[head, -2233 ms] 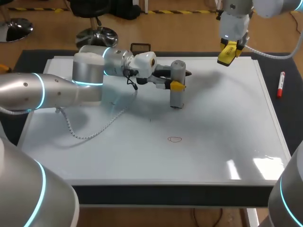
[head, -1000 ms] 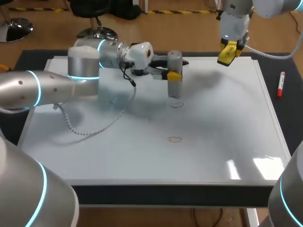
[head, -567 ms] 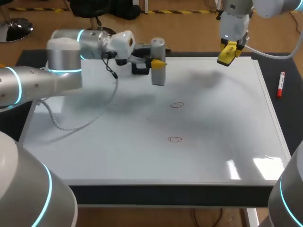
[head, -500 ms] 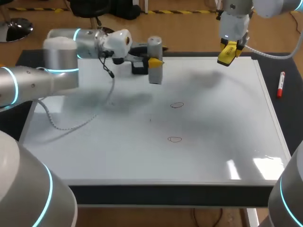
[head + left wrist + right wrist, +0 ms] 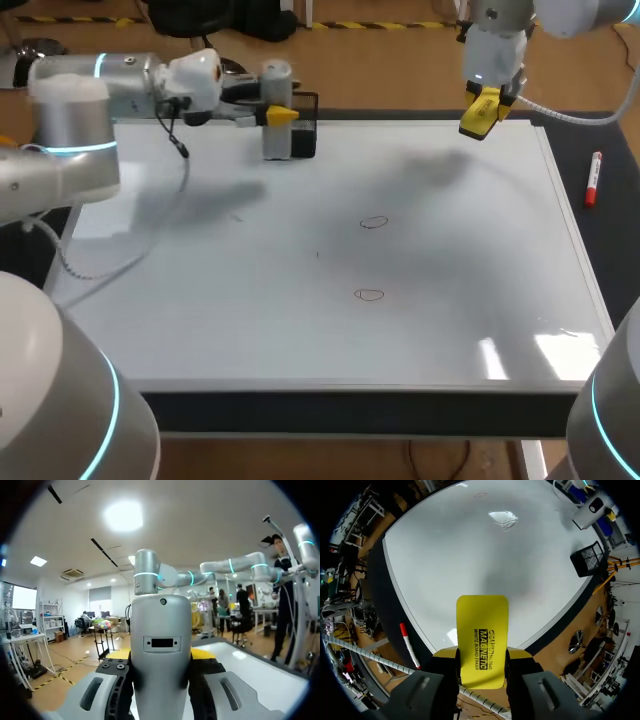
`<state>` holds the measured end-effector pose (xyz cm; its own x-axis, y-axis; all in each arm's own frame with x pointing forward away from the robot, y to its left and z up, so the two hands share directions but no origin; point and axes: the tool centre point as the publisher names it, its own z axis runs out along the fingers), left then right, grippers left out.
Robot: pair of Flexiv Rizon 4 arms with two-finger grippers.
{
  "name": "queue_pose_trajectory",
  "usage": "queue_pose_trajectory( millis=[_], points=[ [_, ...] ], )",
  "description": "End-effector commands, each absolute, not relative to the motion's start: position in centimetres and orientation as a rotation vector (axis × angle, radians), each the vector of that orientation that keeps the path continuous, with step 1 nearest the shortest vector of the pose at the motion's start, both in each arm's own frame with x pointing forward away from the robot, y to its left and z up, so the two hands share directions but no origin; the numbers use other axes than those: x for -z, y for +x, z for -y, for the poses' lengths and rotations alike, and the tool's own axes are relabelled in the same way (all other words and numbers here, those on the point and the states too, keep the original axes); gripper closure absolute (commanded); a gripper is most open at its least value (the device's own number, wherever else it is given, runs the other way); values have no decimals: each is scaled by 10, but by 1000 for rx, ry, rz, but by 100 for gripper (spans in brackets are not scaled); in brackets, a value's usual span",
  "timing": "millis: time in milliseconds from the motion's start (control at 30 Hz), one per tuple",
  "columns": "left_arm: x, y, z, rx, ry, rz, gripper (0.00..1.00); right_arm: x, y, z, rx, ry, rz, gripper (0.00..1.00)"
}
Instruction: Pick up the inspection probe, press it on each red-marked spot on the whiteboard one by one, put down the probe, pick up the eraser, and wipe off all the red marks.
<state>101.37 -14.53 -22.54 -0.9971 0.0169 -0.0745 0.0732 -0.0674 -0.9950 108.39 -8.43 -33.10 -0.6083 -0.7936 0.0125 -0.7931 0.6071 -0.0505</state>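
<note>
Shows the whiteboard (image 5: 300,330) flat on the bench, the left hand (image 5: 278,116) clamped on the upright grey inspection probe (image 5: 277,140) just beside a black holder (image 5: 305,140) at the far edge, the right hand (image 5: 482,108) clamped on the yellow eraser (image 5: 482,635) above the far right corner, and two red marks (image 5: 374,222) (image 5: 369,294) near mid-board.
</note>
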Motion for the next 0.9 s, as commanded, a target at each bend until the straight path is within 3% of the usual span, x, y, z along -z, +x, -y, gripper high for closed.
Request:
queue_pose_trajectory(
  millis=[33, 500, 900],
  points=[
    [220, 1008, 122, 2185, -72, -2058, 100, 330, 1084, 85, 84, -1389, -2807, 100],
    [240, 1032, 61, 2120, -314, -1937, 100, 330, 1084, 85, 84, -1389, -2807, 100],
    [248, 1042, 50, 2109, -371, -1910, 100, 330, 1084, 85, 84, -1389, -2807, 100]
  ],
)
